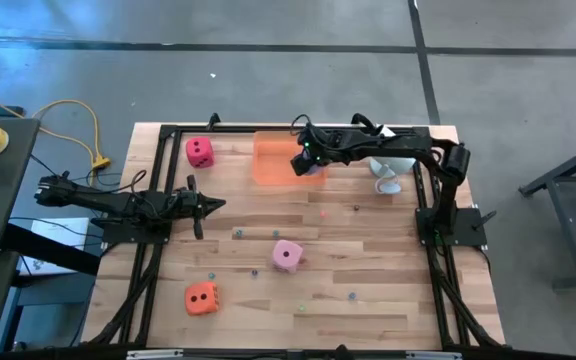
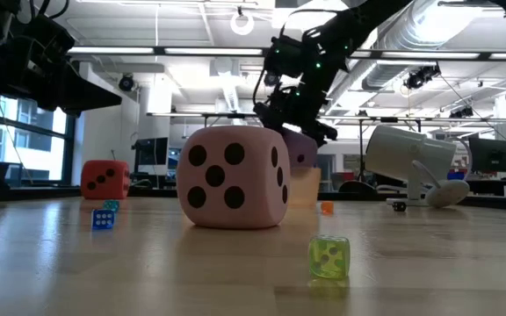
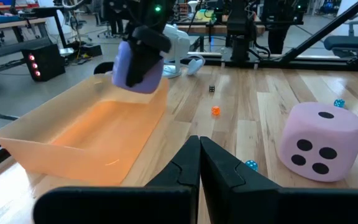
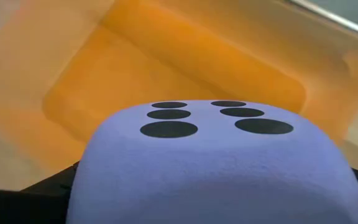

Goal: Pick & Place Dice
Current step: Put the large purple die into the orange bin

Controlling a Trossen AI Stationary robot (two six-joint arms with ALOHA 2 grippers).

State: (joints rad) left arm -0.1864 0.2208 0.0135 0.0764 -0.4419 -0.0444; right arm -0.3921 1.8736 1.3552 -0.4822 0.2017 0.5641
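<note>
1. From overhead, the table (image 1: 368,290) was a top of pale wooden planks inside a black frame, standing on a grey concrete floor. The translucent orange tray (image 1: 268,160) sat near the far edge. The right gripper (image 1: 306,160) hung over the tray's right end, clamped around the purple die (image 1: 312,168). The red die (image 1: 200,151) lay left of the tray, the pink die (image 1: 287,255) near the table's middle, and the orange die (image 1: 201,297) at the near left. The left gripper (image 1: 208,205) hung raised at the left side, its fingers pressed together on nothing.

2. At table height, the room behind was an open workshop with ceiling strip lights, ducts and tall windows. The pink die (image 2: 233,175) filled the middle, soft and round-cornered with dark pips. A small clear green die (image 2: 329,257) and a small blue one (image 2: 103,219) lay on the glossy planks.

3. Past the left arm's closed fingers (image 3: 182,171), the tray (image 3: 55,146) showed thin, glossy, rounded walls, with the purple die (image 3: 132,68) held just above its far end.

4. On the right wrist, the purple die (image 4: 216,162) looked matte and cushiony, showing six pips, with the tray (image 4: 185,62) below it.
</note>
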